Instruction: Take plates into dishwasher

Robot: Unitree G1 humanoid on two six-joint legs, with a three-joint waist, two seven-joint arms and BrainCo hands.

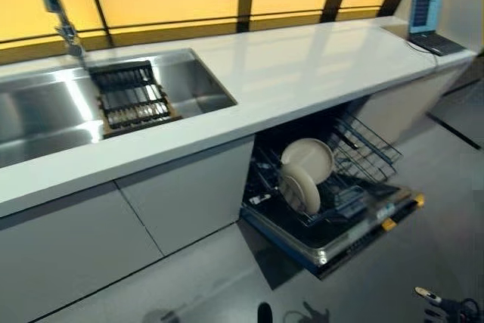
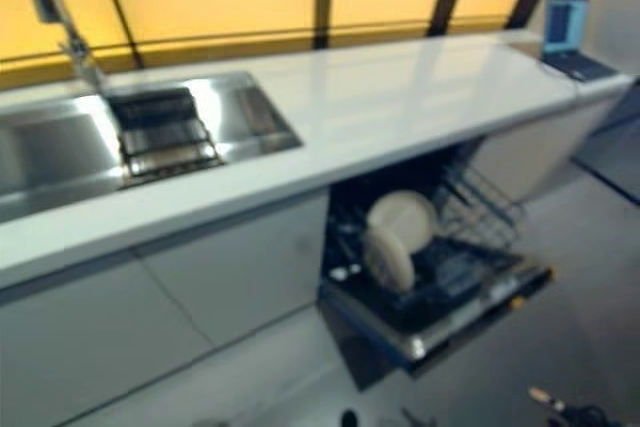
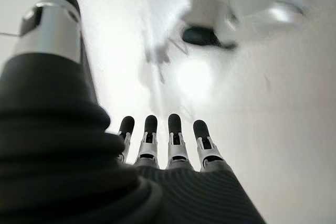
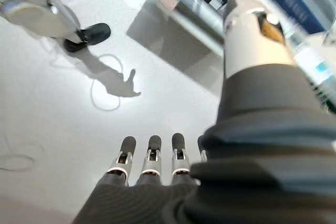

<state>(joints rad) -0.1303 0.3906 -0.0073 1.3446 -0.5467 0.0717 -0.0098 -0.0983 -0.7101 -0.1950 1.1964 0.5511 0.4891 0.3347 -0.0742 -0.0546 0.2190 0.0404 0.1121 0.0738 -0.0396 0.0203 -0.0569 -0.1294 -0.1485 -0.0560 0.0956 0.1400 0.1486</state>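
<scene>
Two cream plates stand on edge in the lower rack of the open dishwasher (image 1: 355, 232), one behind (image 1: 308, 158) and one in front (image 1: 301, 189); they also show in the right eye view (image 2: 400, 219). No plate is on the counter or in either hand. My left hand (image 3: 176, 140) shows only in its wrist view, fingers straight, empty, over pale floor. My right hand (image 4: 154, 158) shows in its wrist view and at the bottom right of both eye views, fingers straight, empty, above the floor near the dishwasher door's edge (image 4: 194, 9).
A white counter (image 1: 302, 66) runs across, with a steel sink (image 1: 45, 111) at the left holding a dark rack (image 1: 132, 100) under a tap (image 1: 57, 13). A laptop (image 1: 427, 17) sits at the counter's far right. The dishwasher's wire rack (image 1: 367, 149) is pulled out.
</scene>
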